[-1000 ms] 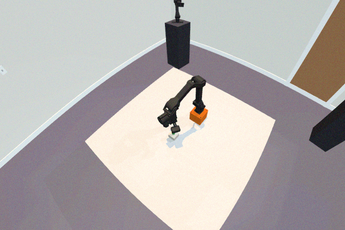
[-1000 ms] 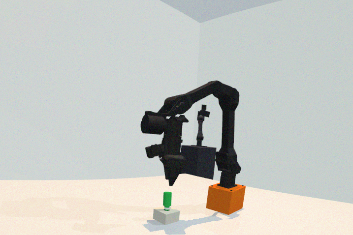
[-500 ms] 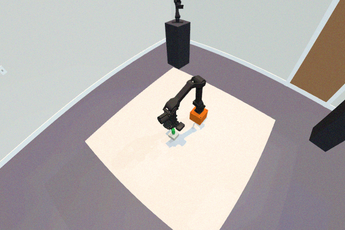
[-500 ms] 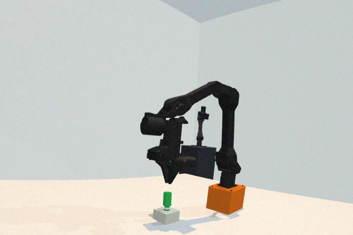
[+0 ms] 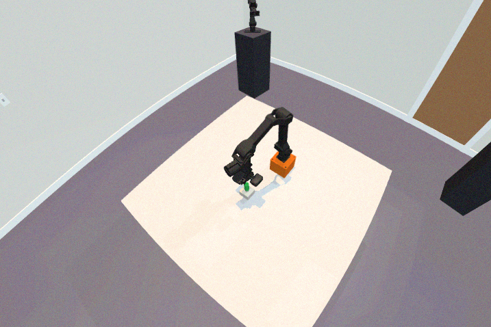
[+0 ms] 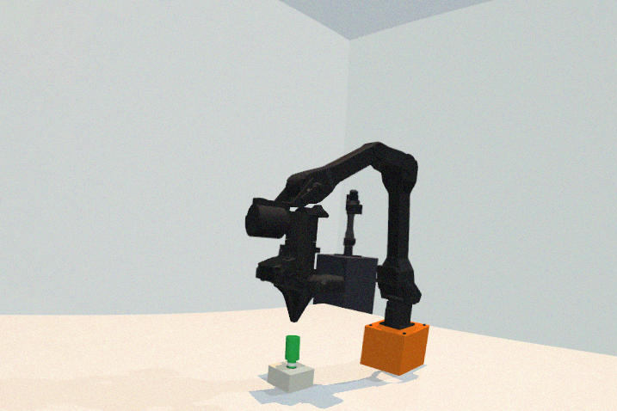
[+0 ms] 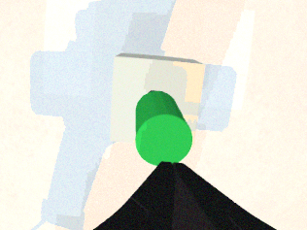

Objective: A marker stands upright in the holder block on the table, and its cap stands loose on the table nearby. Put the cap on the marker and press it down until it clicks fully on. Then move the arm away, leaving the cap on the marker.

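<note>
A green cap [image 5: 246, 186] [image 6: 292, 348] [image 7: 164, 135] sits upright on top of the marker, which stands in the pale grey holder block [image 5: 247, 193] [image 6: 290, 377] [image 7: 126, 103]. The marker's body is hidden under the cap; only a thin pale ring shows at its foot in the exterior view. My gripper [image 6: 294, 317] [image 7: 169, 173] is shut with nothing between the fingers. It hangs a short way straight above the cap, its tip pointing down and clear of the cap's top.
The arm's orange base block [image 5: 282, 163] [image 6: 394, 346] stands on the pale table right of the holder. A dark pedestal [image 5: 253, 63] [image 6: 345, 283] with a second small robot arm on it is behind the arm. Another dark block [image 5: 477, 180] is at the far right.
</note>
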